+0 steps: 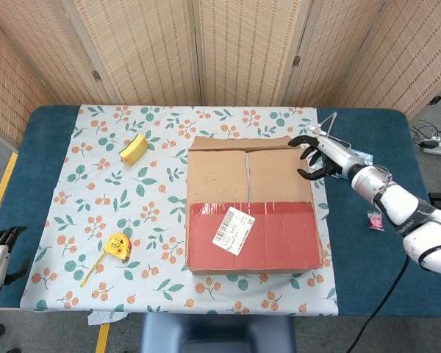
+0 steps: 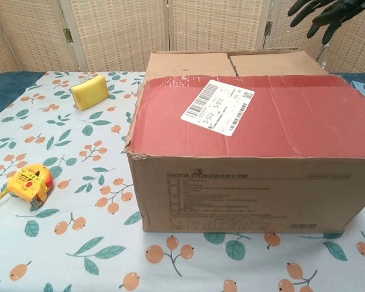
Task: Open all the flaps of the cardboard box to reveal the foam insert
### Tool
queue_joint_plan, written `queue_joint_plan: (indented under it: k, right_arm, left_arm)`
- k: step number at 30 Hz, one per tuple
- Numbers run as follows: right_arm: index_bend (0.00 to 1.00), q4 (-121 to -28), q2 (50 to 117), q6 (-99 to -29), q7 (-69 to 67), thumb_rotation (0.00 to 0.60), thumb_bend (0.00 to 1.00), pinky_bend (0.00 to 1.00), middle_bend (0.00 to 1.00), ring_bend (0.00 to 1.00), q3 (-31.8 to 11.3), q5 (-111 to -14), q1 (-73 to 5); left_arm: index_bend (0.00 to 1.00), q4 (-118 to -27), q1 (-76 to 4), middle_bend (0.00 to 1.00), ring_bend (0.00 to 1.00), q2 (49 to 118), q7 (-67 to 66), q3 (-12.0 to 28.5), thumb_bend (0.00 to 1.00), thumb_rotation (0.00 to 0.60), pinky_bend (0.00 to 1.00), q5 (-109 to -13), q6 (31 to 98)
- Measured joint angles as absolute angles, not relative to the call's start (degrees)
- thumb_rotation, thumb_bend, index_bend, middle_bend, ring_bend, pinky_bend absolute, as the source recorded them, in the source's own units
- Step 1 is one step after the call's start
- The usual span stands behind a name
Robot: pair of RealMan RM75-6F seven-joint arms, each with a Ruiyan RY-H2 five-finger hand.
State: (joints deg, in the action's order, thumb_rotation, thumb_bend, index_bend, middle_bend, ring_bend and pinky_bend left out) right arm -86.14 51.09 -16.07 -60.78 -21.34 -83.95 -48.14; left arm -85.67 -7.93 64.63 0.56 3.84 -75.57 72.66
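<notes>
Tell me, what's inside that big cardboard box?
Nothing inside shows. The cardboard box is covered by two brown inner flaps and a red front flap bearing a white barcode label, so any contents are hidden.

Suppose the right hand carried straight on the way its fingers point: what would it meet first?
Probably the cardboard box: the right hand points leftward over its far right corner, above the brown flaps. Height is unclear, so it might pass over.

Large brown cardboard box (image 1: 250, 209) with red-taped front flap: stands on the leaf-and-berry patterned tablecloth (image 1: 95, 206), right of centre. Yellow sponge block (image 1: 134, 149): on the cloth, left of the box toward the far edge; yellow tape measure (image 1: 117, 245): nearer the front, well left of the box. Right hand (image 1: 317, 155): above the box's far right corner; left hand (image 1: 0, 254): off the table's front left edge.
</notes>
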Motion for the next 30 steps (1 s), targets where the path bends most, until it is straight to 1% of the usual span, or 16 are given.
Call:
queue_joint_plan:
  k: [4, 7, 10, 14, 17, 20, 23, 30]
  right_arm:
    - [0.20, -86.08, 51.25, -18.64, -72.73, 0.600, 0.44, 0.38, 0.21, 0.31, -19.49, -89.44, -48.11]
    - [0.20, -84.59, 51.66, -23.27, -83.62, 0.600, 0.44, 0.38, 0.21, 0.32, -16.00, -95.76, -48.90]
    - [0.20, -81.10, 52.63, -30.78, -95.74, 0.600, 0.44, 0.38, 0.21, 0.33, -11.02, -102.61, -50.20]
    - [0.21, -72.97, 55.44, -44.80, -110.63, 0.600, 0.44, 0.38, 0.21, 0.34, -3.42, -110.34, -51.82]
    - [0.21, -66.59, 58.18, -53.89, -116.70, 0.600, 0.44, 0.38, 0.21, 0.34, 1.75, -113.61, -52.45]
    - [0.21, -62.13, 60.94, -60.10, -118.84, 0.600, 0.44, 0.38, 0.21, 0.34, 6.22, -114.89, -52.43]
    - [0.21, -60.94, 62.67, -63.27, -118.92, 0.600, 0.44, 0.38, 0.21, 0.34, 9.06, -114.88, -51.96]
    - [0.21, -60.25, 63.66, -65.56, -116.72, 0.600, 0.44, 0.38, 0.21, 0.34, 11.39, -113.06, -51.67]
  left_arm:
    - [0.19, -85.29, -8.02, 0.20, 0.17, 64.76, 0.59, 3.84, 0.53, 0.600, 0.06, -75.44, 72.70]
    - [0.19, -85.35, -7.91, 0.20, 0.17, 64.66, 0.68, 3.84, 0.53, 0.600, 0.06, -75.35, 72.91]
    - [0.19, -85.56, -7.76, 0.20, 0.17, 64.57, 0.58, 3.77, 0.53, 0.600, 0.06, -75.45, 73.34]
    - [0.19, -85.78, -7.59, 0.20, 0.17, 64.52, 0.35, 3.60, 0.53, 0.600, 0.06, -75.76, 73.85]
    - [0.19, -85.99, -7.42, 0.20, 0.17, 64.45, 0.25, 3.49, 0.53, 0.600, 0.06, -75.96, 74.27]
    - [0.19, -86.21, -7.21, 0.20, 0.17, 64.37, 0.22, 3.40, 0.53, 0.600, 0.06, -76.31, 74.88]
    - [0.19, -86.35, -7.15, 0.20, 0.17, 64.31, 0.05, 3.26, 0.53, 0.600, 0.06, -76.55, 75.04]
    - [0.19, -86.66, -6.98, 0.20, 0.17, 64.34, -0.59, 3.14, 0.53, 0.600, 0.06, -76.90, 75.77]
